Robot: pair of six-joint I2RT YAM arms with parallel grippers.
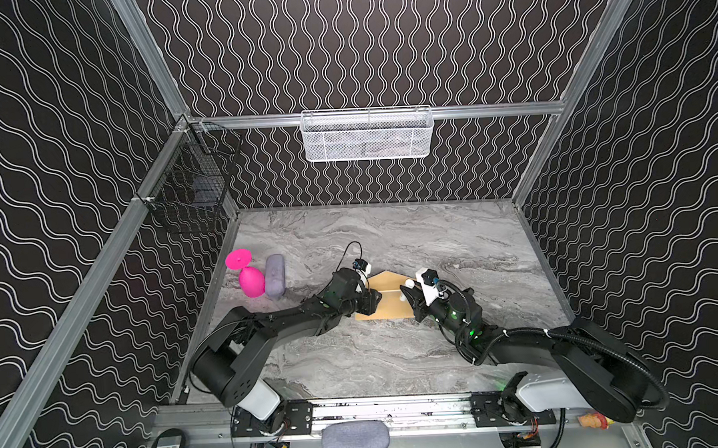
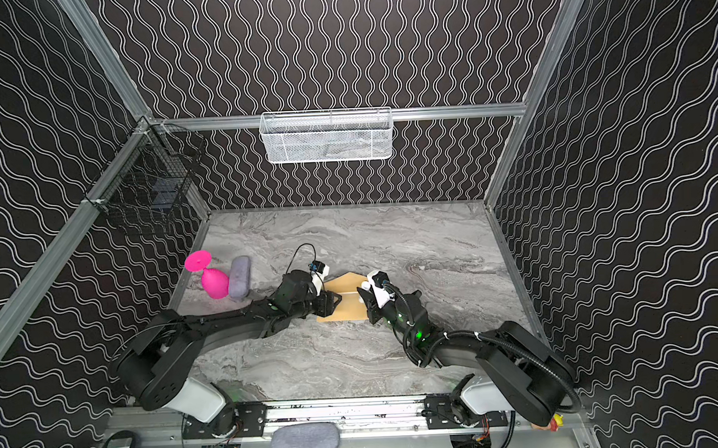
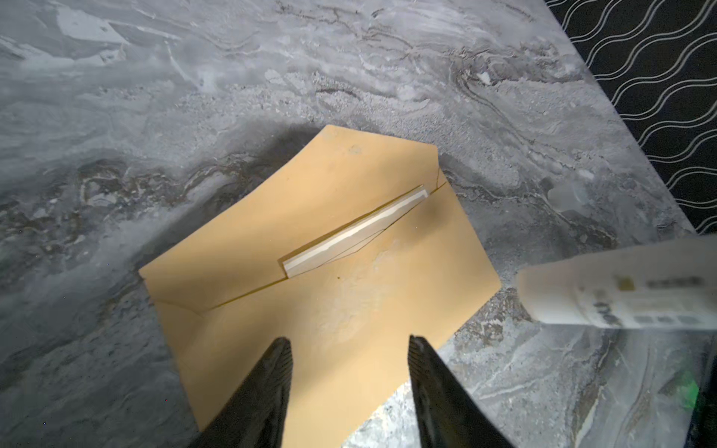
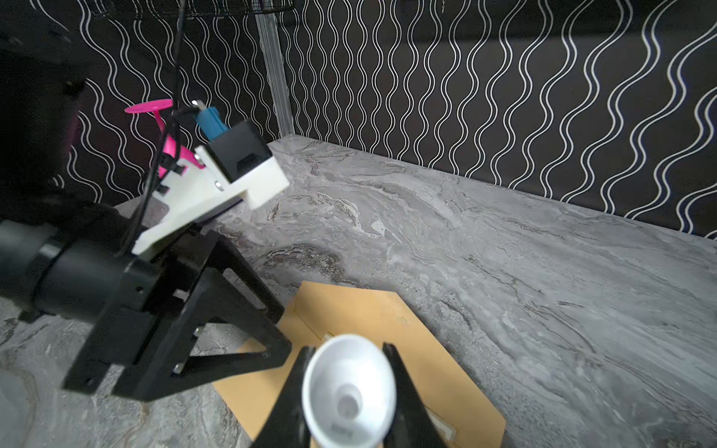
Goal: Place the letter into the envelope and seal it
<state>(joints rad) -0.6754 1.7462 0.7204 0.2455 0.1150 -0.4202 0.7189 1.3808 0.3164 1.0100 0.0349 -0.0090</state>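
Note:
The brown envelope (image 1: 388, 305) (image 2: 346, 306) (image 3: 329, 240) (image 4: 372, 310) lies flat mid-table, its pointed flap open toward the back wall. Only a pale strip of the letter (image 3: 355, 234) shows, at the envelope's mouth; the rest is hidden inside. My left gripper (image 1: 375, 301) (image 2: 336, 303) (image 3: 349, 341) (image 4: 281, 326) hovers open over the envelope's left end, with nothing between its fingers. My right gripper (image 1: 406, 291) (image 2: 362, 293) (image 4: 348, 347) is shut on a white tube (image 3: 613, 287) (image 4: 349, 388) above the envelope's right end, its open end pointing up.
A pink goblet (image 1: 247, 277) lies on its side beside a grey pouch (image 1: 274, 276) at the table's left edge. A white mesh basket (image 1: 368, 133) hangs on the back wall and a black wire basket (image 1: 193, 178) on the left wall.

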